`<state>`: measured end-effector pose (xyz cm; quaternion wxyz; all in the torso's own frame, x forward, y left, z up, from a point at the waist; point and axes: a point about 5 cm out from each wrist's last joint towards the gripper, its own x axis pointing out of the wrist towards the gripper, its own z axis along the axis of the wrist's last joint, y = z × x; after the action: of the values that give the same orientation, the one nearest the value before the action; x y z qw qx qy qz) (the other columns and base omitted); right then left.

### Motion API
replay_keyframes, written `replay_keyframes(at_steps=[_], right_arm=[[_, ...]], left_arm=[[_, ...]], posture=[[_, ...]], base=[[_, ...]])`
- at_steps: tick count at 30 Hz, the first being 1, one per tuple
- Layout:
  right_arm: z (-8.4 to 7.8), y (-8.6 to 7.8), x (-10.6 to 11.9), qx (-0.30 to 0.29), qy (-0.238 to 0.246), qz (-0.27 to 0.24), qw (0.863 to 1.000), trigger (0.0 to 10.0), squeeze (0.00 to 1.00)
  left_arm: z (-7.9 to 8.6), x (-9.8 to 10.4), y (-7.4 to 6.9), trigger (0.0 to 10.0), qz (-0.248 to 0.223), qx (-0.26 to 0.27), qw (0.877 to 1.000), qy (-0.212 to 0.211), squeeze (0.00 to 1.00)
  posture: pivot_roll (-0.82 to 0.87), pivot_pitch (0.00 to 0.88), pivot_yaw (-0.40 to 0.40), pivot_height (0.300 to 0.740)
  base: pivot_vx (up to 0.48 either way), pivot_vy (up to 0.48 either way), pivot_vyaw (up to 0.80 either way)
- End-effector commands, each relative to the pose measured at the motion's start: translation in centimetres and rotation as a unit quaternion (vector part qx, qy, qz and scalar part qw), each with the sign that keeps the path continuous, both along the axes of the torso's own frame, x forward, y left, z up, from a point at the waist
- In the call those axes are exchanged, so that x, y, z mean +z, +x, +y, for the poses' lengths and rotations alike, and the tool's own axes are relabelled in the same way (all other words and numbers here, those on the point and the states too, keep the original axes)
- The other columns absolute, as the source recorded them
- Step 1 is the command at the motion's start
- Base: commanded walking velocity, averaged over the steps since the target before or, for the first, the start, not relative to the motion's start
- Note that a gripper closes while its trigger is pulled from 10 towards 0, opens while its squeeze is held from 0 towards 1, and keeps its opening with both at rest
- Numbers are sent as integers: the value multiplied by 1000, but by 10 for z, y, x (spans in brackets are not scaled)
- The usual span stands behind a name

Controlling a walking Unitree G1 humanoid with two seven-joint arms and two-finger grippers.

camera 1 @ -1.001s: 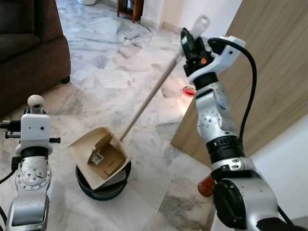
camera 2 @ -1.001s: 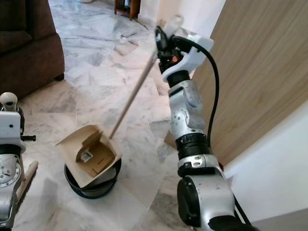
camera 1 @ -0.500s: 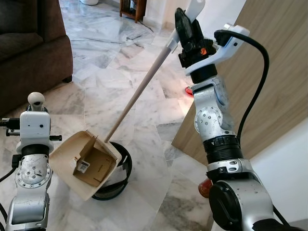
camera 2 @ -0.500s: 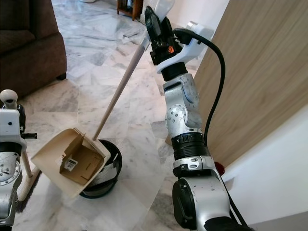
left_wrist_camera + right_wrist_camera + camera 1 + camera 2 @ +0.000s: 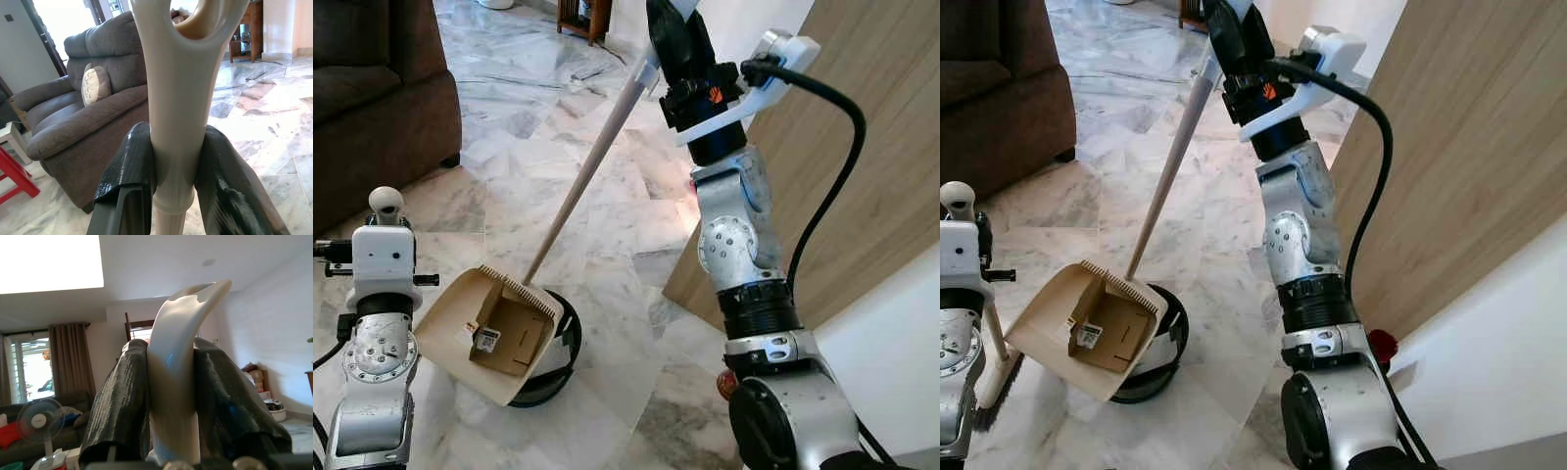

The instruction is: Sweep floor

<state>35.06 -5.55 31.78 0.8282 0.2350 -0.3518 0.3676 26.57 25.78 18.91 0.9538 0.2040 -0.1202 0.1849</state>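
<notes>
Beige dustpan (image 5: 484, 333) hangs tilted over the black bin (image 5: 548, 357), its lower edge out past the bin's rim, open side facing the camera. A white sticker (image 5: 486, 339) sits inside the pan; print too small to read. Right gripper (image 5: 171, 396) is clamped on the white grip of the dustpan handle (image 5: 578, 186), raised well above the bin. Orange marking on that gripper, unreadable. Left gripper (image 5: 177, 169) is closed on the white broom handle (image 5: 178, 112), beside the bin on the sofa (image 5: 372, 108) side; broom bristles (image 5: 994, 397) touch the marble floor (image 5: 538, 157) next to the bin.
</notes>
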Motion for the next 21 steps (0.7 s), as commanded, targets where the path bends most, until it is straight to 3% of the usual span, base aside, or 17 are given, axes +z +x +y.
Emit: replay_keyframes(at_steps=[1,11,21], right_arm=[[-4,-9,11,-12,14,-39,999,10000,0],[0,-5,-1,-41,5,-10,999,10000,0],[5,-9,1,-64,-19,-36,997,10000,0]], left_arm=[[-6,22,-3,10000,-50,-17,998,28,0],[-6,21,-4,10000,-49,-15,998,31,0],[-6,20,-4,10000,-49,-15,998,32,0]], posture=[[181,117,-165,740],[183,117,-170,740],[182,115,-172,740]], base=[[0,0,0],[0,0,0],[0,0,0]])
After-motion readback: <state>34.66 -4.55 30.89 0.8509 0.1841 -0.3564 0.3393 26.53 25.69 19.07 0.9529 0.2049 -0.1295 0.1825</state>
